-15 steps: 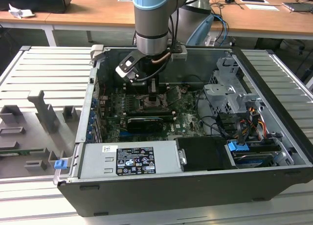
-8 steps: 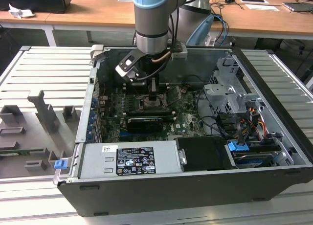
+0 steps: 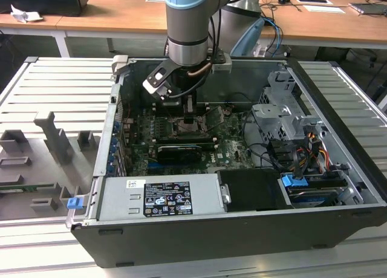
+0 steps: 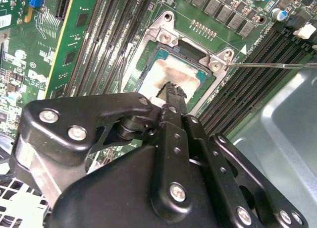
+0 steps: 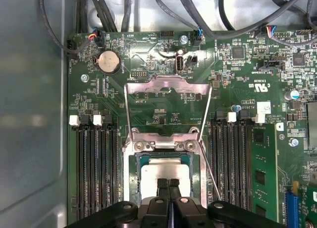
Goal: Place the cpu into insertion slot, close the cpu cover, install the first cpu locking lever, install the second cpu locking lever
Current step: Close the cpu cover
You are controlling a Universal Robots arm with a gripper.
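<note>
At the exterior view's left, the slatted grey table (image 3: 42, 84) carries a set of grey holders (image 3: 54, 142) and a small blue clip (image 3: 74, 202). Just beside them stands the open computer case (image 3: 242, 239), which takes up the middle of the frame and the exterior view's right. Inside it, along the near wall, lies a silver power supply (image 3: 163, 196). Behind that is the green motherboard (image 3: 233, 142), and the arm (image 3: 188, 24) reaches down to it from the upper middle of the frame. Toward the exterior view's right the case holds a grey drive cage (image 3: 281, 118), a bundle of coloured cables (image 3: 311, 148) and a blue tab (image 3: 294, 184).

In both wrist views the cpu (image 5: 166, 169) (image 4: 171, 72) lies flat inside the insertion slot (image 5: 148, 145), pale face up. The jaws are pressed together with nothing between them, and their fingertips (image 5: 162, 184) sit right over the cpu; whether they touch it I cannot tell. The cpu cover (image 5: 168, 85) is swung open, hinged at the slot's edge and reaching away toward a round coin battery (image 5: 108, 62), with bare board showing through its cut-out. A thin metal lever (image 5: 211, 174) (image 4: 277, 66) stands free at the slot's corner, slanting out across the black memory slots (image 5: 99, 173). A green memory stick (image 5: 260, 173) sits in the bank on the lever's side.
</note>
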